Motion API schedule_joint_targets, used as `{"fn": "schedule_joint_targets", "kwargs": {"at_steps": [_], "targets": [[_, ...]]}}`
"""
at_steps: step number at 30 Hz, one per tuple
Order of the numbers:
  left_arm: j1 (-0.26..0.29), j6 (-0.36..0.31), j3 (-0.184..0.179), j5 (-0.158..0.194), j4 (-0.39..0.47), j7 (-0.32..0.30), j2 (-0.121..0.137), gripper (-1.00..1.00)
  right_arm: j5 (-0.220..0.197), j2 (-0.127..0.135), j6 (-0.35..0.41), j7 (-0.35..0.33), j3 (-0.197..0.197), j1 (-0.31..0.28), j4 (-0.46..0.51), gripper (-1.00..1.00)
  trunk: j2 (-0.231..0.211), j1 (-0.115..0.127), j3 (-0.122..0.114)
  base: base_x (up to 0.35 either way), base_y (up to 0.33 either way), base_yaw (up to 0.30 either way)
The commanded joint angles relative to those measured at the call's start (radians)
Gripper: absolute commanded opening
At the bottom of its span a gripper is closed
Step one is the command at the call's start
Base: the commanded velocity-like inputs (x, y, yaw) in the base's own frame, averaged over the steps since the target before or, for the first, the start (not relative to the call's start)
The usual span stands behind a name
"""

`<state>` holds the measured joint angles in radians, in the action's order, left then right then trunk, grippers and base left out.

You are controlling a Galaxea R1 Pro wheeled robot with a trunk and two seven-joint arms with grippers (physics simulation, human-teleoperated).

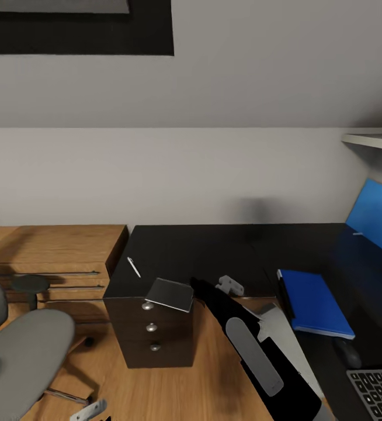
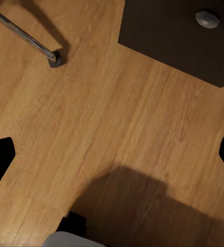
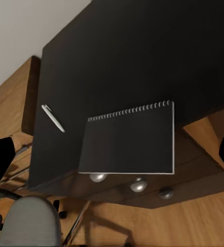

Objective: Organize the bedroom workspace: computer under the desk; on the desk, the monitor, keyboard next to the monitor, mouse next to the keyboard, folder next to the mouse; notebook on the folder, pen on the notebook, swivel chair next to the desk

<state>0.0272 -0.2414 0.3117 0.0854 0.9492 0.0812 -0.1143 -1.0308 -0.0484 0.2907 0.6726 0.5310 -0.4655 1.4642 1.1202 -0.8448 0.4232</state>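
The right gripper (image 3: 112, 149) has its two dark fingers spread wide with nothing between them, above the notebook (image 3: 128, 140). The left gripper (image 2: 112, 154) is likewise wide open and empty over the bare wood floor (image 2: 101, 113). Left to right in the head view: the grey swivel chair (image 1: 24, 362) stands on the floor beside a low wooden counter (image 1: 51, 245). Next comes the black desk (image 1: 214, 251), with the white pen (image 1: 134, 267) near its left edge. The notebook (image 1: 170, 294) lies over the front edge, partly overhanging the drawer unit (image 1: 153, 339) with silver knobs. Further right lies the blue folder (image 1: 315, 303), then the mouse (image 1: 348, 352) just in front of it and the keyboard (image 1: 381, 393) at the lower right corner
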Motion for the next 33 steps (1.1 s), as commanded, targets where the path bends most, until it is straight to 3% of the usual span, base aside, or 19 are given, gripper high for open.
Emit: {"fn": "schedule_joint_targets", "kwargs": {"at_steps": [1,7,15,25,33], "targets": [[0.0,-0.006,0.001,0.009,0.002,0.003,-0.001,1.0,-0.004,0.0,0.004,0.007,0.0,-0.001,0.001,1.0,0.001,0.0,0.001,0.0,0.0,0.271],[0.0,0.002,0.001,0.008,-0.02,-0.004,0.001,1.0,-0.003,-0.001,0.004,0.007,0.001,-0.001,0.001,1.0,0.001,0.0,0.001,-0.022,0.0,0.276],[0.0,0.025,0.001,0.008,-0.027,-0.005,0.001,1.0,-0.004,0.0,0.004,0.007,0.001,-0.001,0.001,1.0,0.001,0.0,0.001,-0.261,0.044,0.243],[0.0,0.027,0.0,0.008,-0.027,-0.005,0.001,1.0,-0.005,0.004,0.004,0.004,-0.002,-0.001,0.0,1.0,0.001,0.0,0.001,-0.188,0.223,0.038],[0.0,0.027,0.0,0.009,-0.025,-0.006,-0.001,1.0,-0.004,0.005,0.004,0.004,-0.002,-0.001,-0.001,1.0,0.001,0.0,0.001,-0.008,0.029,0.001]]}}
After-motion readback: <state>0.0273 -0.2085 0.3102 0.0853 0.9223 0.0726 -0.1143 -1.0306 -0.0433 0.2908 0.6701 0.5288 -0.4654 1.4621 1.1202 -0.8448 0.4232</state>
